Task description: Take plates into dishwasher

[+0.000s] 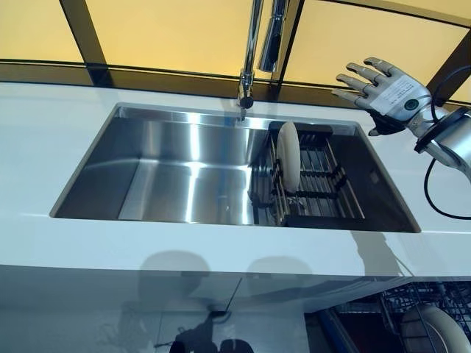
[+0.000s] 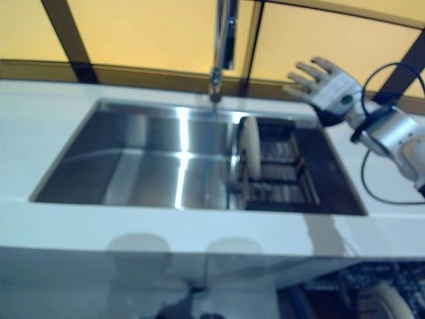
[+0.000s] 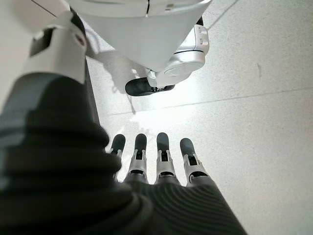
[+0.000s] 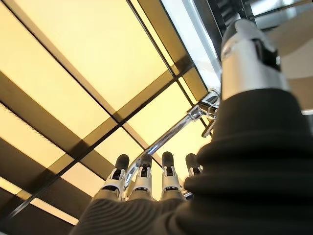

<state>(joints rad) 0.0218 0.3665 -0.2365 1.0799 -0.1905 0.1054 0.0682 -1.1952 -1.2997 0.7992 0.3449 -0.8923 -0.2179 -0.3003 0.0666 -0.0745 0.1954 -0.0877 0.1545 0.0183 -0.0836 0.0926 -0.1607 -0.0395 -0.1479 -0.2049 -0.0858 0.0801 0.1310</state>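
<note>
A white plate (image 1: 288, 156) stands on edge in a dark dish rack (image 1: 320, 184) at the right end of the steel sink (image 1: 162, 176). My right hand (image 1: 383, 92) hovers above the counter at the sink's far right corner, fingers spread straight and empty. It is apart from the plate, up and to the right of it. In the right wrist view its fingers (image 4: 142, 178) point at the window and the tap. Another white plate (image 1: 436, 331) sits in the open dishwasher rack (image 1: 401, 309) at the lower right. My left hand (image 3: 156, 166) hangs by the floor, fingers straight, holding nothing.
A chrome tap (image 1: 254, 51) rises behind the sink's middle. White counter (image 1: 44, 147) surrounds the sink, with a yellow-lit window (image 1: 169, 29) behind it. The left part of the sink basin holds nothing.
</note>
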